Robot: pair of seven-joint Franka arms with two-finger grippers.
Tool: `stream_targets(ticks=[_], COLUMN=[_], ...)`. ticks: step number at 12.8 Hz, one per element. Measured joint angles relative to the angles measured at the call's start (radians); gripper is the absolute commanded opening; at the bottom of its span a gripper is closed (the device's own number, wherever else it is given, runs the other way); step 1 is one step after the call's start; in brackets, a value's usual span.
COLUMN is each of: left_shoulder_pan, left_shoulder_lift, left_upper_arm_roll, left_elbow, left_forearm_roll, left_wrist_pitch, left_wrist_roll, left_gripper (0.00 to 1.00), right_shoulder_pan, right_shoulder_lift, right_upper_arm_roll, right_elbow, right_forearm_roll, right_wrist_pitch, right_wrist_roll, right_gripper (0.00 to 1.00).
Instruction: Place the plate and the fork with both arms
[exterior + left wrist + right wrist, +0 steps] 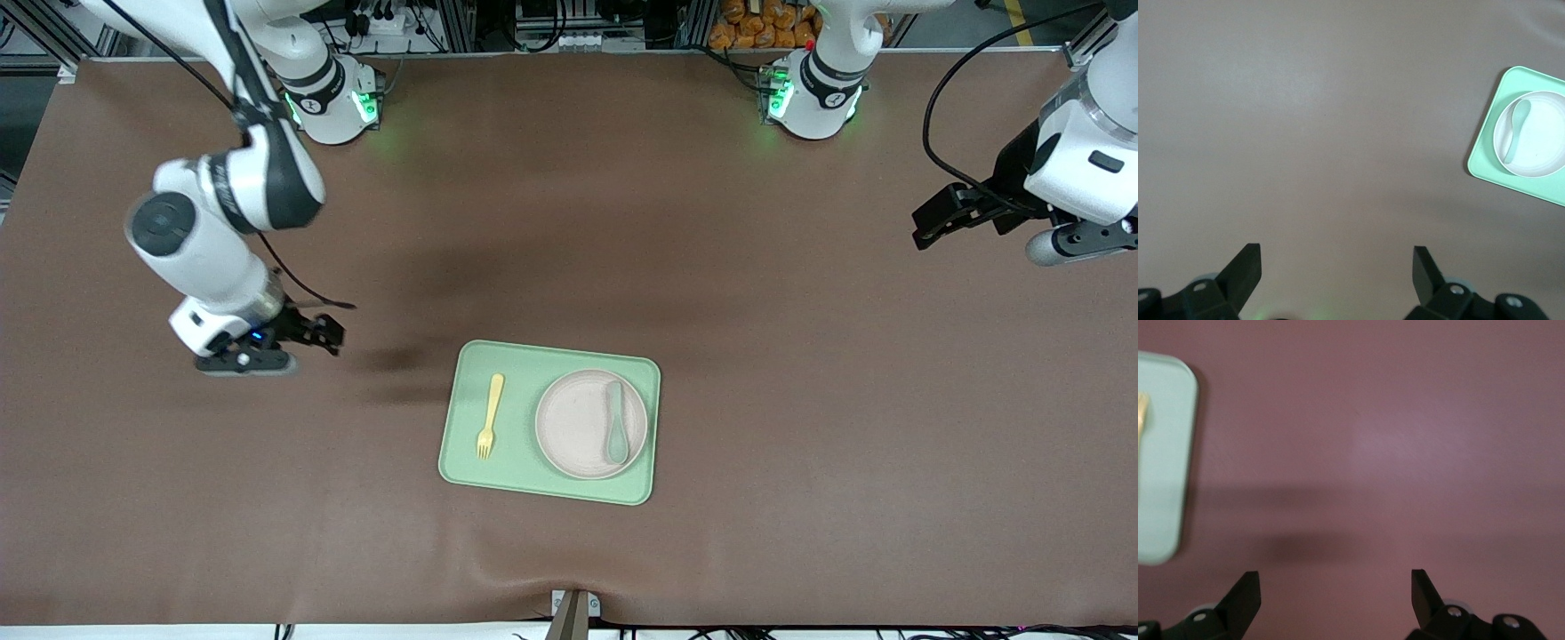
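We see the plate (591, 424) and fork (489, 415) lying side by side on the tray (551, 356), a spoon (615, 422) resting in the plate. Our right gripper (1335, 587) hangs wide open and empty over the counter (569, 222) beside the tray's fork end; our left gripper (1337, 263), equally open and empty, waits well apart from the tray. We judge placing done, with only retreat remaining. We find no readable writing.

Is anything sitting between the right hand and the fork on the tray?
Nothing visible. The right hand, open, hangs over bare table toward the right arm's end. Only tabletop separates it from the tray, where the fork lies uncovered beside the plate.
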Motion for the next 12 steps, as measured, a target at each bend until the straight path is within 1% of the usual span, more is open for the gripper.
stream_targets(ticks=[2, 3, 4, 6, 8, 10, 12], left_shoulder_pan=[0.0, 0.0, -0.001, -0.002, -0.002, -0.002, 0.0], left_shoulder_lift=[0.0, 0.0, 0.0, 0.0, -0.001, -0.006, -0.015], left_upper_arm_roll=[0.0, 0.0, -0.001, -0.004, -0.014, -0.024, -0.025], left_elbow=[0.0, 0.0, 0.0, -0.002, -0.002, -0.002, -0.002], left_forearm_roll=[0.0, 0.0, 0.0, 0.0, 0.0, 0.0, 0.0], left_wrist_pitch=[0.0, 0.0, -0.001, -0.001, -0.004, -0.018, -0.025], left_wrist_roll=[0.0, 0.0, 0.0, 0.0, 0.001, 0.001, 0.001], left_gripper=[1.0, 1.0, 1.0, 1.0, 1.0, 1.0, 1.0], right_shoulder_pan=[-0.095, -0.135, -0.167, -0.209, -0.219, -0.218, -0.213], right_shoulder_lift=[-0.089, -0.122, -0.148, -0.172, -0.178, -0.178, -0.177], right_upper_arm_roll=[-0.002, -0.003, -0.004, -0.004, -0.003, 0.005, 0.019], right_elbow=[-0.018, -0.007, 0.028, 0.172, 0.318, 0.403, 0.437], right_forearm_roll=[0.052, 0.06, 0.061, 0.052, 0.009, -0.004, -0.004], right_wrist_pitch=[-0.142, -0.225, -0.325, -0.525, -0.658, -0.745, -0.796], right_wrist_roll=[-0.137, -0.174, -0.201, -0.242, -0.25, -0.202, -0.092], right_gripper=[1.0, 1.0, 1.0, 1.0, 1.0, 1.0, 1.0])
